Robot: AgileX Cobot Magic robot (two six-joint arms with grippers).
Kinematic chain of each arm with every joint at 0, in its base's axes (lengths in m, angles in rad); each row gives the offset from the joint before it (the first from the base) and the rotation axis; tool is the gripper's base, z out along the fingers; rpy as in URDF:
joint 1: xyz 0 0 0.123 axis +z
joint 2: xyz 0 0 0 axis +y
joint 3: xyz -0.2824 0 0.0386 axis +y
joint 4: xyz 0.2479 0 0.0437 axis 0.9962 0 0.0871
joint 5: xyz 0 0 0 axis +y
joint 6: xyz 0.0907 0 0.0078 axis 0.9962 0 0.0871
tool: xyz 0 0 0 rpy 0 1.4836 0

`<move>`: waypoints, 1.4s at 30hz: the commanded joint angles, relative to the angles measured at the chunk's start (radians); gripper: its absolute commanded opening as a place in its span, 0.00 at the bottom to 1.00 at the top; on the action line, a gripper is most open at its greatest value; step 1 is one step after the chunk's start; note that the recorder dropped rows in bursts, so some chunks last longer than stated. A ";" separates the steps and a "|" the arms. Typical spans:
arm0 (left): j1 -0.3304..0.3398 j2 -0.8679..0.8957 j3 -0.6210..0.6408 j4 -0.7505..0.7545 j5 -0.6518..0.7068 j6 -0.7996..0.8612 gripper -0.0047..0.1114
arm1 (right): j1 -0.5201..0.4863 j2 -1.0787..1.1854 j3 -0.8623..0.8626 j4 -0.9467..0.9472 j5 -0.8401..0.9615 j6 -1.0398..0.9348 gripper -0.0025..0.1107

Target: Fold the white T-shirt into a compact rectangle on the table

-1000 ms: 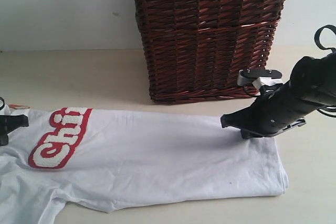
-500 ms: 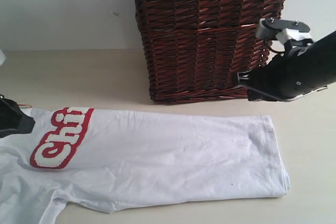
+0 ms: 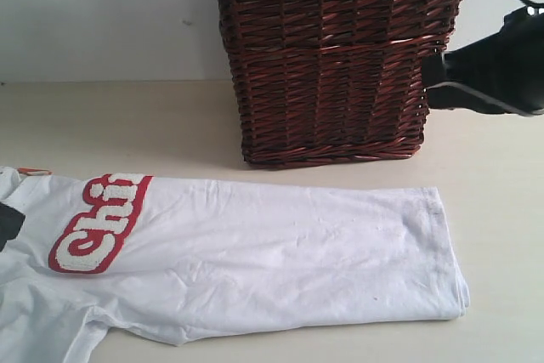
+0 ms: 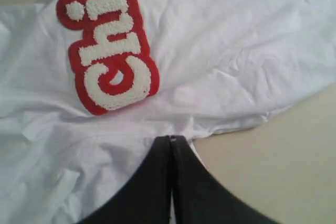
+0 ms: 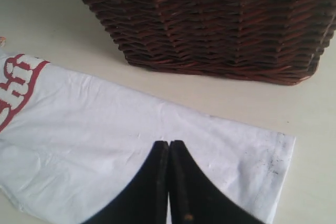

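Observation:
The white T-shirt (image 3: 255,252) lies flat across the table (image 3: 127,125), folded into a long band, with its red-outlined lettering (image 3: 98,223) at the left and its hem end at the right. At the left edge only a dark bit of my left gripper (image 3: 5,225) shows. In the left wrist view it (image 4: 171,140) is shut, empty and held well above the shirt. My right gripper (image 3: 435,82) hangs shut and empty in the air, above the hem end (image 5: 252,156) and beside the basket.
A tall dark brown wicker basket (image 3: 331,57) with cream lace trim stands behind the shirt, close to my right arm. A small orange tag (image 3: 32,171) pokes out at the shirt's left end. Bare table runs right of the hem (image 3: 510,235).
My right gripper has lifted off the shirt's hem end and risen up and to the right beside the basket. The left gripper has risen toward the left edge. The shirt has barely shifted.

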 commanded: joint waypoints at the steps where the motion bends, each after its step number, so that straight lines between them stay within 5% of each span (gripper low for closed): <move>1: -0.006 -0.090 0.038 0.005 0.076 -0.014 0.04 | -0.003 -0.070 0.016 -0.033 0.043 -0.017 0.02; 7: -0.006 -0.137 0.101 -0.003 0.229 0.170 0.04 | -0.003 -0.142 0.079 -0.033 0.011 -0.017 0.02; 11: -0.006 -0.118 0.164 -0.009 0.191 0.176 0.06 | -0.003 -0.168 0.094 -0.033 -0.013 -0.017 0.02; 20: -0.006 -0.024 0.237 -0.080 0.044 0.311 0.49 | -0.003 -0.176 0.096 -0.024 -0.025 -0.017 0.02; 32: -0.006 0.169 0.273 0.033 -0.069 0.402 0.54 | -0.003 -0.176 0.096 -0.011 -0.030 -0.017 0.02; 42: -0.049 0.384 0.232 -0.144 -0.125 0.547 0.57 | -0.003 -0.176 0.096 0.010 -0.043 -0.017 0.02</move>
